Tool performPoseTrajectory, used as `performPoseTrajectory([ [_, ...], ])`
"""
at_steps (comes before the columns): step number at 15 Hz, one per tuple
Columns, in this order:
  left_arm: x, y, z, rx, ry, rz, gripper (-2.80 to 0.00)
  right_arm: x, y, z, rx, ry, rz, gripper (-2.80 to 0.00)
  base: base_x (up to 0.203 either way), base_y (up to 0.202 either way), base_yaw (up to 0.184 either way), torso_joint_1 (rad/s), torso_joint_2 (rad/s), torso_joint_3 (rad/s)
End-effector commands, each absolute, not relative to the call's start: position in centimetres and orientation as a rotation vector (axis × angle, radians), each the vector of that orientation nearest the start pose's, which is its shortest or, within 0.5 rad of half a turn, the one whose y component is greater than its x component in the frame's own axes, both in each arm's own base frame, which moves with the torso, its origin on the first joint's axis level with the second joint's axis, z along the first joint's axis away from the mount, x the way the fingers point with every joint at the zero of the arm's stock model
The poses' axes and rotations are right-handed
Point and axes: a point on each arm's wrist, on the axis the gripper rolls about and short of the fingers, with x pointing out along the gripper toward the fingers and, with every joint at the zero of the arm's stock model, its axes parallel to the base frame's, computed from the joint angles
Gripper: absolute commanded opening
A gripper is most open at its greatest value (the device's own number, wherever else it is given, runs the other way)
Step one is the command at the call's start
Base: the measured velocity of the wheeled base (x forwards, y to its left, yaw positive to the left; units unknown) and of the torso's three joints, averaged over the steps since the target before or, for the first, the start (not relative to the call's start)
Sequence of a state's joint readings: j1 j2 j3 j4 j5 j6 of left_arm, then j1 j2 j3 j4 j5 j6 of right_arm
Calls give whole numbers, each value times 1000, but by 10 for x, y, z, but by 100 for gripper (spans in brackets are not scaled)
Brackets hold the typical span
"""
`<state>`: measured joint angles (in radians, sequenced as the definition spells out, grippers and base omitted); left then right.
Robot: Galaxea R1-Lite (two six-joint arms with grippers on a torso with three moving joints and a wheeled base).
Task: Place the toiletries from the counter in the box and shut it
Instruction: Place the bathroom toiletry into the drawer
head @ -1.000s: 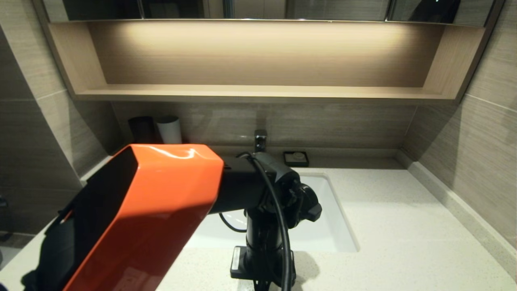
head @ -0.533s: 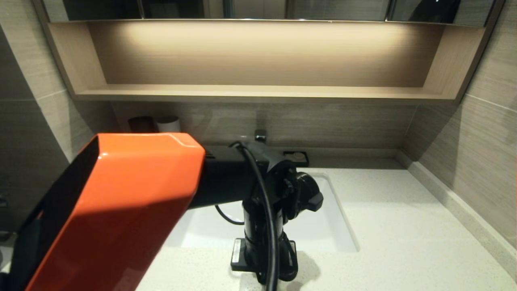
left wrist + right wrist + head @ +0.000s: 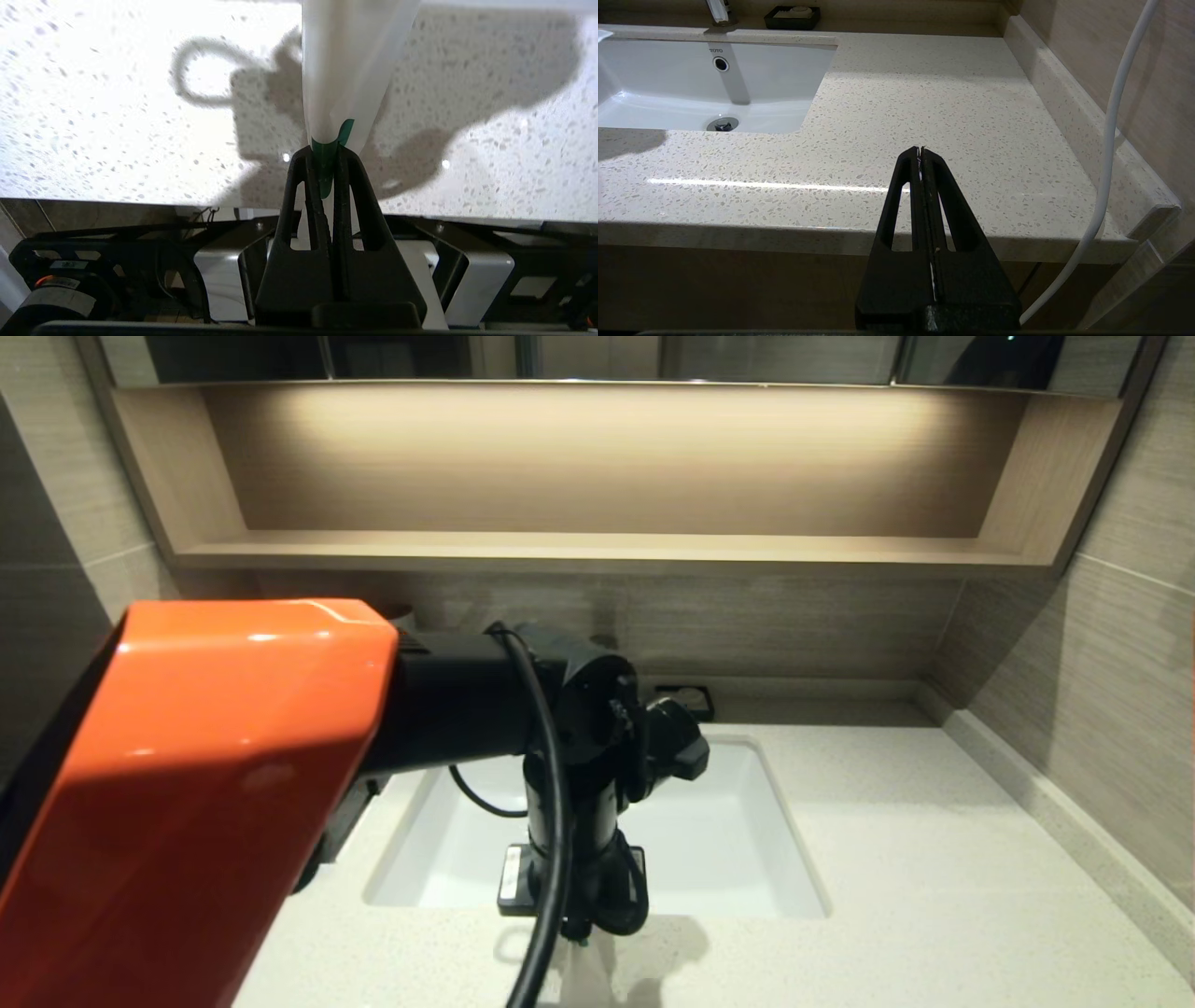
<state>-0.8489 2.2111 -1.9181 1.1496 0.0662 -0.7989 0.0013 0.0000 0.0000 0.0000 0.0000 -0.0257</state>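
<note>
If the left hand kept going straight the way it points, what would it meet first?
Probably the speckled counter: the left hand, shut on a white packet, points down at it. The gap is hard to judge.

The left arm [image 3: 215, 784] has swung leftward and back — its tool [image 3: 325, 161] now over the sink's front edge.

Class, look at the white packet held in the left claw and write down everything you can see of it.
The packet is a thin white pouch, plastic or paper by its look, with a green end. The left claw is shut on that green end, so the packet hangs from it above the speckled counter, widening away from the grip. Its far end runs out of the picture, and no print is visible. Its shadow falls on the counter.
</note>
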Motion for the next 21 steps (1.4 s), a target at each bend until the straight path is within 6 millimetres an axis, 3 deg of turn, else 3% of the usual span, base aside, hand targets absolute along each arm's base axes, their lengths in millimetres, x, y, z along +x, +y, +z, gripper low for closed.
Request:
performPoseTrajectory([
  [1, 258, -277, 167, 1, 1375, -21, -280, -23, 0, 75, -26, -2, 2, -280, 0, 0, 0, 0, 0, 0],
  [4, 262, -268, 177, 10, 1291, 47, -280, -23, 0, 75, -26, -2, 2, -280, 0, 0, 0, 0, 0, 0],
  [8, 278, -236, 195, -76, 1262, 98, -280, -23, 0, 75, -26, -2, 2, -280, 0, 0, 0, 0, 0, 0],
  [13, 295, -176, 227, -117, 1219, 127, -280, -23, 0, 75, -26, -2, 2, -280, 0, 0, 0, 0, 0, 0],
  [21, 323, -62, 239, -125, 1235, 286, -280, -23, 0, 75, -26, 0, 2, -280, 0, 0, 0, 0, 0, 0],
])
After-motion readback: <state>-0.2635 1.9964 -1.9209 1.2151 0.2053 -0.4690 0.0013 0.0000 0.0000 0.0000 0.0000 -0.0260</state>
